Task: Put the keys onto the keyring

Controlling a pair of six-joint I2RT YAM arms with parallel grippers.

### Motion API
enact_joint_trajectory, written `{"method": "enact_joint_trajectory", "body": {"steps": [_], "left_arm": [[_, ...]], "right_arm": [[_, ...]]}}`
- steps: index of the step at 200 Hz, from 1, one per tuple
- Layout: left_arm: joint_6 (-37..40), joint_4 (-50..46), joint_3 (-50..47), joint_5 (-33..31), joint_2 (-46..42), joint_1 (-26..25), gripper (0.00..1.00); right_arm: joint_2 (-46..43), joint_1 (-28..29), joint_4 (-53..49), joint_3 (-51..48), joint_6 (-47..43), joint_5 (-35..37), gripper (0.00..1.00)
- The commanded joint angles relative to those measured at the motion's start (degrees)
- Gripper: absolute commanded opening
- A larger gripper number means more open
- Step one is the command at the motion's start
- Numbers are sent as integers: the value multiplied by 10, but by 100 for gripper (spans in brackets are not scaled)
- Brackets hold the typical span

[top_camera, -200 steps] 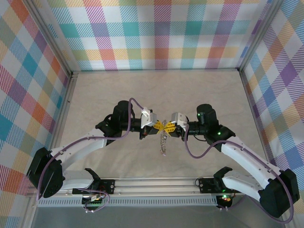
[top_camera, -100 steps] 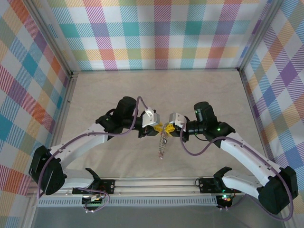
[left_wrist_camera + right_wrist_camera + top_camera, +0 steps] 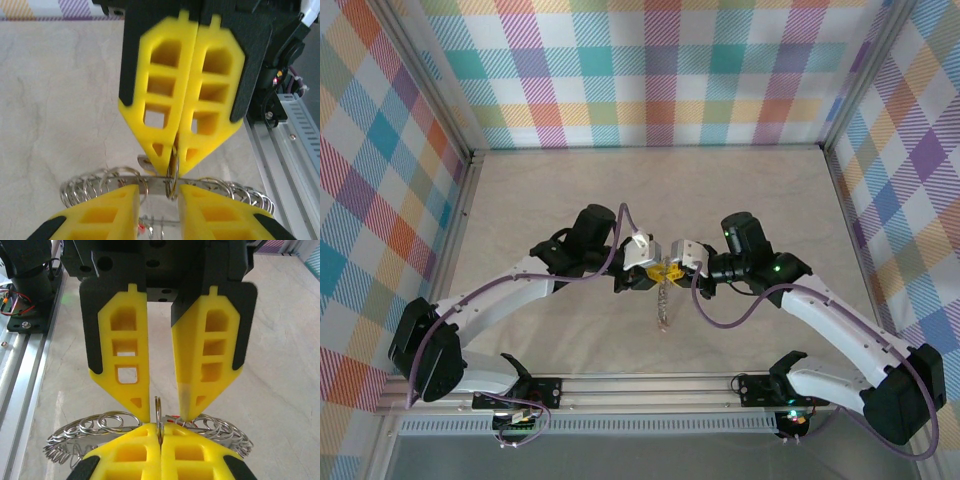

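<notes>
L gripper (image 3: 159, 192) opened slightly, now straddling keyring (image 3: 158, 411); R gripper (image 3: 161, 432) pinches it shut.

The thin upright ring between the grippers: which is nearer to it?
Right. The right gripper is shut on the thin ring; the left gripper holds its fingers open, one on each side.

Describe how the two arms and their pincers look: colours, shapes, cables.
The left arm and right arm have white link shells and black joint housings, with a purple cable looping along each. The left pincer and right pincer each carry two yellow wedge-shaped fingers with square cut-outs, backed by black plates. A small green light glows on the right arm.
</notes>
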Motion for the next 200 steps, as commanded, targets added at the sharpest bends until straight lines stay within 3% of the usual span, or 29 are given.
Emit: {"method": "enact_joint_trajectory", "body": {"steps": [1, 46, 89, 156, 174, 200], "left_arm": [[-7, 22, 15, 21, -9, -6, 26], [6, 1, 19, 33, -11, -7, 23], [1, 1, 24, 49, -6, -8, 11], [-11, 19, 22, 50, -14, -8, 16], [-11, 19, 22, 58, -11, -9, 13], [-16, 27, 19, 64, -9, -10, 0]], "right_arm": [[-9, 4, 15, 8, -5, -11, 0], [-22, 5, 17, 1, -8, 0, 0], [-23, 6, 27, -1, -3, -8, 0], [-24, 7, 28, -9, -1, 1, 0], [-25, 7, 37, -14, 2, -3, 0], [-25, 7, 39, -11, 2, -1, 0]]}}
